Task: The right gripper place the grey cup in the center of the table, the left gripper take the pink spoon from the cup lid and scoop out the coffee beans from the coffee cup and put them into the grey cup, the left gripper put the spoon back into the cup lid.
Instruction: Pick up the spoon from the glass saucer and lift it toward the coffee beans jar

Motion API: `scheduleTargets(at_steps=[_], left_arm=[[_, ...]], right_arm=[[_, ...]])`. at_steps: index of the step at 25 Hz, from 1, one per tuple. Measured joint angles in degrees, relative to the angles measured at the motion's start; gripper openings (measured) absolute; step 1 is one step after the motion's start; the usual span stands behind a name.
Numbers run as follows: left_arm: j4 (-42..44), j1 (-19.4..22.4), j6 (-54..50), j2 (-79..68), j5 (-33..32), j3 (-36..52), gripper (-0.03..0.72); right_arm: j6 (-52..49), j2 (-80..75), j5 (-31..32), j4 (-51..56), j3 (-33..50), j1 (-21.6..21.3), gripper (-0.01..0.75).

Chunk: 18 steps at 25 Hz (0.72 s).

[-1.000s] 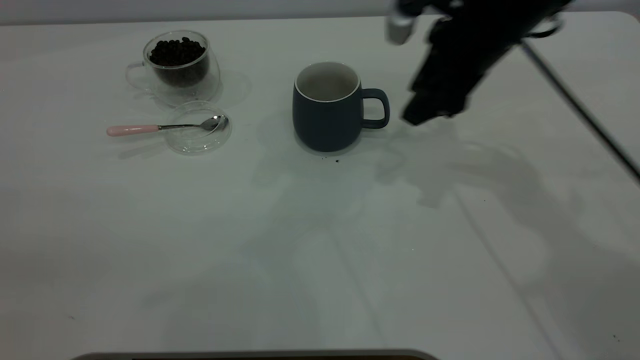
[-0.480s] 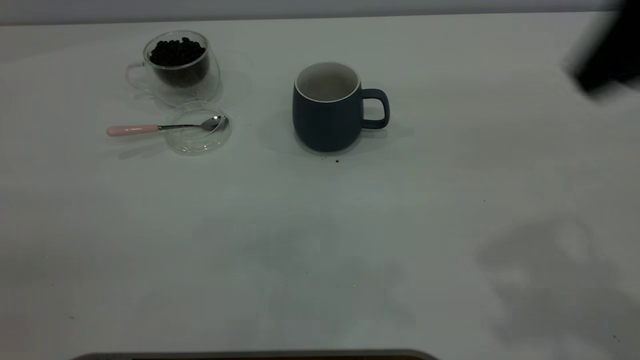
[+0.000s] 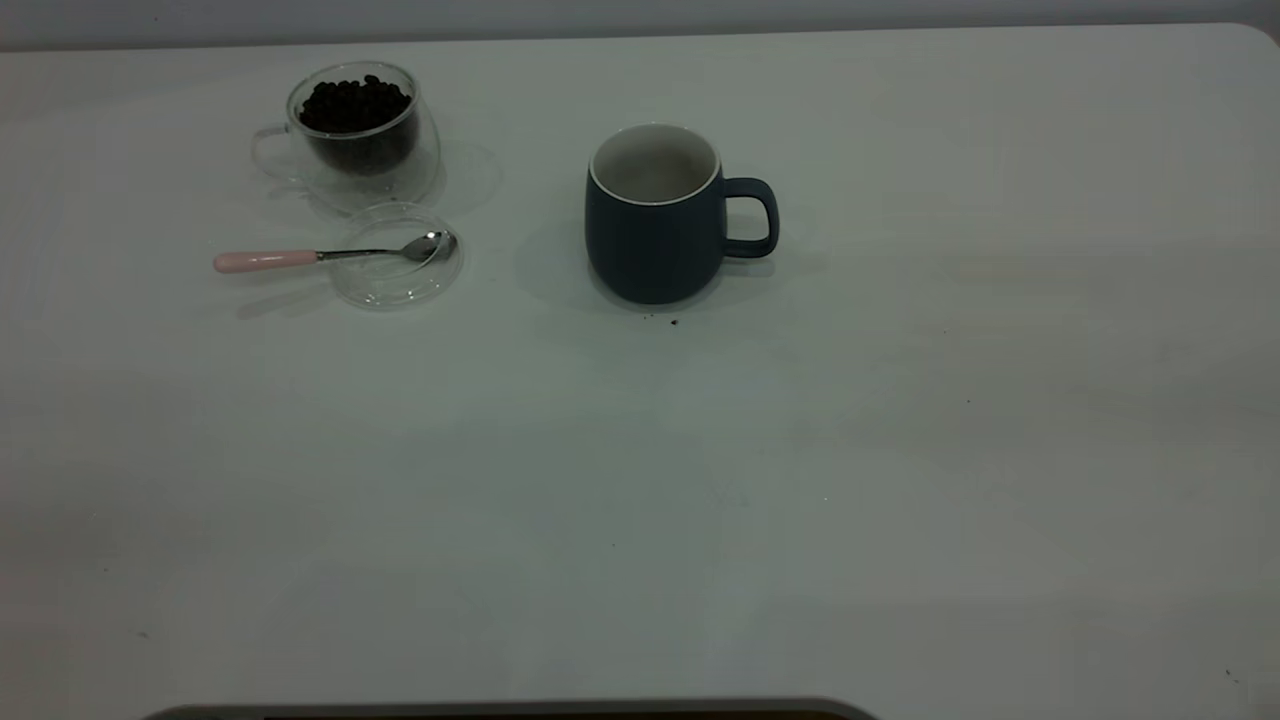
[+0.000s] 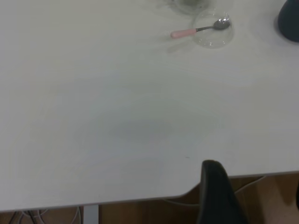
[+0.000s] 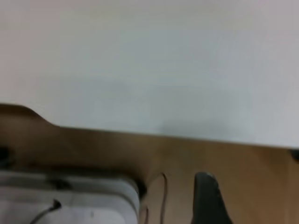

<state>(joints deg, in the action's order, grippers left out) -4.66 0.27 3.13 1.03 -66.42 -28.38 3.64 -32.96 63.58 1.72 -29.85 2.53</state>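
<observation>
Of the left jaws (image 4: 252, 205) we see one dark finger (image 4: 217, 196) beyond the surface (image 3: 700, 500) edge, so we cannot tell their spread; likewise the right jaws (image 5: 243, 200), one finger (image 5: 208, 198) over the floor; the grey cup (image 3: 655, 215) stands upright mid-surface, handle toward the right arm's side; the pink spoon (image 3: 320, 255) rests with its bowl in the cup lid (image 3: 397, 255), just beside the coffee cup (image 3: 350, 135) holding coffee beans (image 3: 355, 103).

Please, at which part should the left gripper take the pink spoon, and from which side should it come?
Probably the pale pink handle of the pink spoon, taken from above. The handle sticks out past the cup lid over bare table; the metal bowl rests on the lid, close to the coffee cup.
</observation>
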Motion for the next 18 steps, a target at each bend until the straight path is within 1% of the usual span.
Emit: scheduleTargets(at_steps=[3, 6, 14, 18], left_arm=[[0.00, 0.00, 0.00, 0.00, 0.00, 0.00, 0.461], [0.00, 0.00, 0.00, 0.00, 0.00, 0.00, 0.461], [0.00, 0.00, 0.00, 0.00, 0.00, 0.00, 0.461], [0.00, 0.00, 0.00, 0.00, 0.00, 0.00, 0.461]], right_arm=[[-0.65, 7.41, -0.01, 0.55, 2.66, 3.12, 0.502], [-1.24, 12.97, -0.01, 0.38, 2.93, 4.83, 0.502], [-1.54, 29.13, 0.24, 0.35, 2.93, 4.88, 0.498], [-1.56, 30.95, 0.59, 0.27, 2.93, 3.79, 0.477]])
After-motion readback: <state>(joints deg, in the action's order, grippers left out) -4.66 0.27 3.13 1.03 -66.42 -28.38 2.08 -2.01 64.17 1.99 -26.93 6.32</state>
